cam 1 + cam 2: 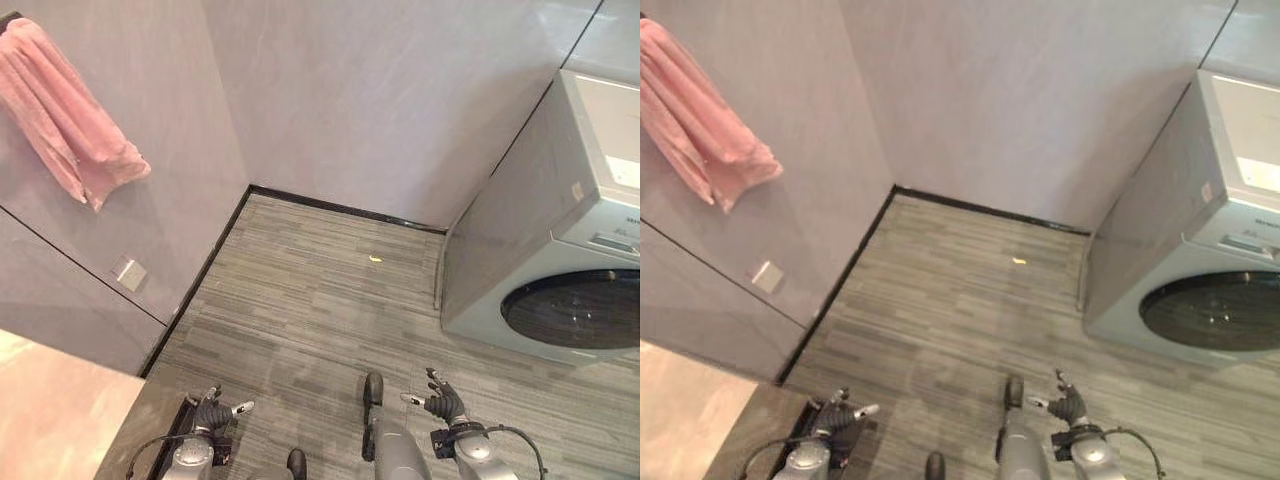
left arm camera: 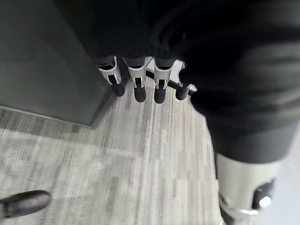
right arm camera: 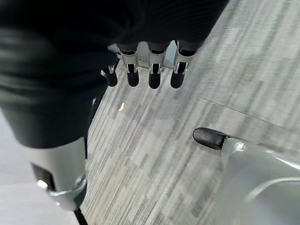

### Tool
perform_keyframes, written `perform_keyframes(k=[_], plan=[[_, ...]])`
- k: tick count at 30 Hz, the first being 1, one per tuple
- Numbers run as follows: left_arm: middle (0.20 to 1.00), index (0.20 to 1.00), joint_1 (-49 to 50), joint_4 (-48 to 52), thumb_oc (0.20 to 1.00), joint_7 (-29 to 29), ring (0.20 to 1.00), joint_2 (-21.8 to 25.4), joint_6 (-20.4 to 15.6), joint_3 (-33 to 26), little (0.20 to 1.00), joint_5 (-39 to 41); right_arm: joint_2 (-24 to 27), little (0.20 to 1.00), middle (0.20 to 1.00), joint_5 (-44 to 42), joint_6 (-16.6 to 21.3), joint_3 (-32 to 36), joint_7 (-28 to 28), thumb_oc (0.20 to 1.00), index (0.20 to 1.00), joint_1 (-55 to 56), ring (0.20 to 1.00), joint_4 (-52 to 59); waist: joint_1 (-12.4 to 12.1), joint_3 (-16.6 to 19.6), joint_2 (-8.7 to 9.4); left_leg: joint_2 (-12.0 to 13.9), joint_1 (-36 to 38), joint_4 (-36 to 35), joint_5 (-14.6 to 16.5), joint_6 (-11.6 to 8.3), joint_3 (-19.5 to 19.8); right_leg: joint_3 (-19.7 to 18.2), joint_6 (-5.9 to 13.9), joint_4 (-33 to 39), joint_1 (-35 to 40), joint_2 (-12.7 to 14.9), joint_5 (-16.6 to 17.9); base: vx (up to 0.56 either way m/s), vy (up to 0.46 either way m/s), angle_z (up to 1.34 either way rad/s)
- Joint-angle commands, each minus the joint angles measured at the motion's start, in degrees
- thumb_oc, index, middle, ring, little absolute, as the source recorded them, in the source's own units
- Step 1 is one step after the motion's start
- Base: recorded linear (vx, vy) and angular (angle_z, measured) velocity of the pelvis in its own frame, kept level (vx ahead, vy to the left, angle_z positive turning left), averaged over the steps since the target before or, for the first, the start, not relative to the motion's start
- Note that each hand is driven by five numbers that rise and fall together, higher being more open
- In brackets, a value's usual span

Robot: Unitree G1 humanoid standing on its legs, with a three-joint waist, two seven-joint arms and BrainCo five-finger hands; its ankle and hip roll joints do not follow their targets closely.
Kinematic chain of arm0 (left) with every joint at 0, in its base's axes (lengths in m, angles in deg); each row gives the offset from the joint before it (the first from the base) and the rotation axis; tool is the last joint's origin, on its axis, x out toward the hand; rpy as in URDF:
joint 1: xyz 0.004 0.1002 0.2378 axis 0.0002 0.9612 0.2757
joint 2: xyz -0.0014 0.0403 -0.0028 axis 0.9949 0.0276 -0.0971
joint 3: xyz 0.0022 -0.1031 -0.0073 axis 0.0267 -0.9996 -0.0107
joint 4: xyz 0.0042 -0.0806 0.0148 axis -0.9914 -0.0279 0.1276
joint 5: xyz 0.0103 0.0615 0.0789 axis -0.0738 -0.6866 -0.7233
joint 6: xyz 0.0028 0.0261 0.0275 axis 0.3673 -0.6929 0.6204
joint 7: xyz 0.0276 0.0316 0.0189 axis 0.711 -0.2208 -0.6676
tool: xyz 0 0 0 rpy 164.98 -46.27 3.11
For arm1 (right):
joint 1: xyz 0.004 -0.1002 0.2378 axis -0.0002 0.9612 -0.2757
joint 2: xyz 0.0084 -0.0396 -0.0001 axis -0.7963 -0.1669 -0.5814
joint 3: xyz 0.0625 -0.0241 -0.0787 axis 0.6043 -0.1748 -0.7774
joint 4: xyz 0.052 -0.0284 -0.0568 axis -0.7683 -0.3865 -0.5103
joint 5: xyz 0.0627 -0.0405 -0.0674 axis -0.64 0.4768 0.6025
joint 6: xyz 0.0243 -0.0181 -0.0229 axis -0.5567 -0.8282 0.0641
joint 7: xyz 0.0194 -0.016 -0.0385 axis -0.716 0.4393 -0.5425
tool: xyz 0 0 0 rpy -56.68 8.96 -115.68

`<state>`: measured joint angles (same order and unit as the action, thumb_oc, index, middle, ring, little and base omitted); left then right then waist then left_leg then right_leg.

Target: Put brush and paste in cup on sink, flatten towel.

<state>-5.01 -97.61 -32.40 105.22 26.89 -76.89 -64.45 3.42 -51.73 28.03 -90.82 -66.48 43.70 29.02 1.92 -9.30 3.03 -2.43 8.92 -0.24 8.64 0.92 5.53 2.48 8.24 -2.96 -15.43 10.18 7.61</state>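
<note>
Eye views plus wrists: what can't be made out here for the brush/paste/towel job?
- Pink towel: cut off by the eye views' top left edge; its hanger is out of frame.
- Counter: just a corner at the lower left edge.
- Yellow speck on the floor: too small to identify.
- Washing machine: cut by the right edge.
</note>
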Motion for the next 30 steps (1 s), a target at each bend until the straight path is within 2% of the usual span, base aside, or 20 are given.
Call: perform_keyframes(k=[1, 3, 6, 7, 9, 10, 11, 13, 14, 15, 16, 17, 18, 20, 22, 23, 26, 28, 29, 30], plan=[[1.0, 1.0, -2.2, 1.5, 1.0, 1.4, 1.0, 1.7, -2.4, -1.7, 1.0, -0.7, 2.9, 1.0, 1.0, 0.0, 1.8, 0.6, -1.1, 1.0, 1.0, -2.3, 1.0, 4.0, 0.5, 1.2, -0.18, 2.4, 0.4, 4.8, -4.5, -1.6, -0.3, -2.1, 1.21, -1.7, 0.4, -4.0, 4.4, 0.49, -0.347, 0.53], [1.0, 1.0, -2.3, 1.2, 1.0, 1.4, 1.0, 1.6, -2.4, -1.8, 1.0, -0.1, 3.7, 1.0, 1.0, -0.1, 2.0, 0.2, -1.4, 1.0, 1.0, -2.6, 1.0, 4.0, 0.1, 1.4, -0.3, 3.4, -1.1, 10.0, -6.3, -2.66, 0.6, -0.6, -0.32, -3.0, 2.0, -5.4, 2.1, 0.31, -0.262, 0.38], [1.0, 1.0, -3.2, 1.3, 1.0, 1.2, 1.0, 2.0, -2.2, -1.5, 1.0, 0.2, 5.3, 1.0, 1.0, 0.2, 2.2, 0.0, -1.2, 1.0, 1.0, -2.8, 1.0, 5.0, -0.6, 0.7, 0.54, 4.9, -7.7, 22.9, -13.8, -4.01, 1.0, 1.4, -2.88, -2.4, 5.8, -6.5, -0.1, 0.22, -0.253, 0.19], [1.0, 1.0, -3.2, 1.3, 1.0, 1.2, 1.0, 2.0, -2.2, -1.4, 1.0, 0.2, 5.3, 1.0, 1.0, 0.1, 2.2, 0.0, -1.2, 1.0, 1.0, -2.8, 1.0, 5.0, -0.5, 0.7, 0.48, 4.9, -7.9, 23.2, -13.7, -4.03, 1.1, 1.5, -2.89, -2.4, 5.8, -6.6, -0.1, 0.12, -0.185, 0.24], [1.0, 1.0, -4.0, 1.9, 1.0, 1.4, 1.0, 2.2, -2.2, -1.2, 1.0, 0.5, 6.5, 1.0, 1.0, -0.2, 2.5, 0.5, -0.7, 1.0, 1.0, -2.5, 1.0, 6.0, -1.0, -0.6, 1.68, 5.2, -13.1, 31.7, -15.4, -3.77, -2.1, 3.0, -4.39, -1.5, 7.9, -6.0, -0.8, 0.15, -0.214, 0.16], [1.0, 1.0, -4.3, 2.1, 1.0, 1.6, 1.0, 2.3, -2.0, -1.2, 1.0, 0.4, 6.9, 1.0, 1.0, 0.0, 2.4, 0.8, -0.4, 1.0, 1.0, -2.4, 1.0, 6.2, -0.8, -0.9, 1.82, 6.5, -14.3, 33.2, -15.2, -3.73, -4.6, 4.0, -4.81, -1.3, 8.5, -6.1, -1.5, 0.19, -0.216, 0.29], [1.0, 1.0, -4.9, 2.6, 1.0, 1.7, 1.0, 2.5, -1.9, -1.1, 1.0, 0.5, 7.5, 1.0, 1.0, 0.4, 2.2, 1.2, 0.0, 1.0, 1.0, -2.0, 1.0, 6.6, -0.5, -1.2, 1.87, 7.7, -15.6, 31.8, -14.7, -3.81, -8.2, 5.3, -4.95, -0.8, 9.5, -5.6, -2.2, 0.18, -0.142, 0.37], [1.0, 1.0, -5.5, 2.7, 1.0, 1.5, 1.0, 2.4, -1.8, -0.9, 1.0, 0.6, 7.7, 1.0, 1.0, 0.7, 2.0, 1.6, 0.2, 1.0, 1.0, -1.0, 1.0, 6.6, -0.5, -1.3, 1.63, 8.6, -17.9, 27.9, -13.4, -4.07, -12.3, 6.6, -4.65, 0.1, 11.0, -5.4, -3.2, 0.16, -0.058, 0.6], [1.0, 1.0, -5.5, 2.7, 1.0, 1.5, 1.0, 2.4, -1.8, -0.8, 1.0, 0.6, 7.7, 1.0, 1.0, 0.7, 2.0, 1.6, 0.2, 1.0, 1.0, -1.0, 1.0, 6.6, -0.5, -1.3, 1.63, 8.5, -17.8, 27.9, -13.4, -4.04, -12.3, 6.6, -4.62, 0.1, 11.1, -5.3, -3.3, 0.15, -0.01, 0.83], [1.0, 1.0, -5.8, 2.7, 1.0, 1.5, 1.0, 2.4, -1.8, -0.7, 1.0, 0.5, 7.7, 1.0, 1.0, 0.6, 2.0, 2.2, 0.3, 1.0, 1.0, 0.1, 1.0, 7.0, -0.2, -1.0, 1.5, 9.0, -18.6, 23.0, -12.3, -3.86, -15.1, 7.7, -4.13, 0.8, 11.7, -4.9, -3.8, 0.35, 0.078, 0.6], [1.0, 1.0, -5.9, 2.6, 1.0, 1.9, 1.0, 2.2, -2.0, -0.3, 1.0, -0.3, 7.3, 1.0, 1.0, 1.4, 2.0, 2.5, 0.2, 1.0, 1.0, 2.2, 1.0, 6.8, -0.8, -0.4, 0.7, 7.9, -21.0, 8.9, -13.5, -4.17, -16.7, 9.5, -3.11, 1.5, 13.8, -4.8, -5.4, 0.35, 0.076, 0.98], [1.0, 1.0, -5.9, 2.6, 1.0, 2.0, 1.0, 2.2, -2.0, -0.3, 1.0, -0.3, 7.3, 1.0, 1.0, 1.4, 2.0, 2.5, 0.2, 1.0, 1.0, 2.2, 1.0, 6.8, -0.8, -0.3, 0.74, 7.8, -21.0, 8.6, -13.8, -4.15, -16.7, 9.5, -3.11, 1.6, 13.6, -4.8, -5.3, 0.5, 0.138, 0.87], [1.0, 1.0, -5.8, 1.9, 1.0, 2.1, 1.0, 2.1, -2.0, -0.6, 1.0, -0.4, 6.9, 1.0, 1.0, 2.1, 1.9, 2.3, 0.0, 1.0, 1.0, 2.8, 1.0, 6.4, -1.7, -0.2, -0.11, 8.2, -21.9, 1.3, -18.7, -5.07, -15.6, 9.5, -2.84, 2.0, 15.8, -5.5, -6.3, 0.34, 0.112, 0.97], [1.0, 1.0, -5.7, 2.0, 1.0, 1.9, 1.0, 2.1, -1.6, -0.7, 1.0, -1.1, 6.8, 1.0, 1.0, 2.2, 1.7, 2.4, -0.1, 1.0, 1.0, 3.1, 1.0, 6.5, -1.5, 0.0, -0.52, 10.5, -23.7, -3.1, -20.8, -5.96, -20.6, 10.7, -2.45, 2.1, 17.7, -4.9, -7.4, 0.41, 0.162, 0.38], [1.0, 1.0, -5.3, 2.4, 1.0, 1.4, 1.0, 2.3, -1.1, -1.1, 1.0, -1.1, 6.5, 1.0, 1.0, 2.5, 1.0, 1.8, -1.0, 1.0, 1.0, 3.1, 1.0, 6.8, -1.8, 0.4, -1.25, 11.1, -21.9, -3.6, -22.0, -5.81, -23.4, 11.3, -2.16, 1.3, 19.1, -4.9, -8.5, 0.32, 0.173, -0.13], [1.0, 1.0, -5.1, 2.3, 1.0, 1.4, 1.0, 2.2, -1.1, -1.1, 1.0, -1.4, 5.9, 1.0, 1.0, 2.9, 0.7, 1.3, -1.2, 1.0, 1.0, 3.0, 1.0, 6.2, -1.9, 1.0, -1.35, 10.7, -21.5, -3.6, -22.3, -5.53, -23.2, 11.8, -1.78, 1.0, 20.0, -4.5, -9.3, 0.44, 0.275, -0.14], [1.0, 1.0, -4.7, 2.0, 1.0, 1.3, 1.0, 2.5, -1.3, -1.2, 1.0, -1.1, 4.8, 1.0, 1.0, 4.2, 0.3, 0.1, -1.7, 1.0, 1.0, 2.3, 1.0, 5.8, -2.7, 2.0, -0.73, 8.9, -21.3, 0.1, -19.8, -4.06, -22.2, 10.4, -1.16, -1.9, 21.1, -2.1, -9.7, 0.33, 0.228, -0.06], [1.0, 1.0, -4.5, 2.2, 1.0, 1.4, 1.0, 3.0, -1.4, -1.4, 1.0, -1.1, 3.6, 1.0, 1.0, 3.4, 0.4, 0.1, -2.1, 1.0, 1.0, 2.1, 1.0, 6.5, -2.7, 2.1, 0.15, 7.5, -20.9, 2.3, -17.2, -2.54, -23.0, 9.4, -0.22, -4.9, 20.7, 0.0, -7.7, 0.26, 0.268, -0.06], [1.0, 1.0, -4.4, 2.1, 1.0, 1.4, 1.0, 3.3, -1.4, -1.2, 1.0, -1.4, 2.8, 1.0, 1.0, 2.8, 0.8, -0.5, -2.8, 1.0, 1.0, 1.9, 1.0, 7.3, -3.0, 2.4, 0.79, 5.5, -19.6, 2.6, -15.2, -0.74, -23.2, 8.3, 0.89, -10.6, 18.9, 2.4, -3.2, 0.25, 0.285, -0.01], [1.0, 1.0, -4.4, 2.1, 1.0, 1.4, 1.0, 3.3, -1.4, -1.2, 1.0, -1.4, 2.8, 1.0, 1.0, 2.8, 0.8, -0.5, -2.8, 1.0, 1.0, 1.9, 1.0, 7.3, -3.0, 2.4, 0.82, 5.4, -19.6, 2.6, -15.1, -0.71, -23.2, 8.2, 0.92, -10.7, 18.9, 2.4, -3.2, 0.3, 0.392, 0.03]])
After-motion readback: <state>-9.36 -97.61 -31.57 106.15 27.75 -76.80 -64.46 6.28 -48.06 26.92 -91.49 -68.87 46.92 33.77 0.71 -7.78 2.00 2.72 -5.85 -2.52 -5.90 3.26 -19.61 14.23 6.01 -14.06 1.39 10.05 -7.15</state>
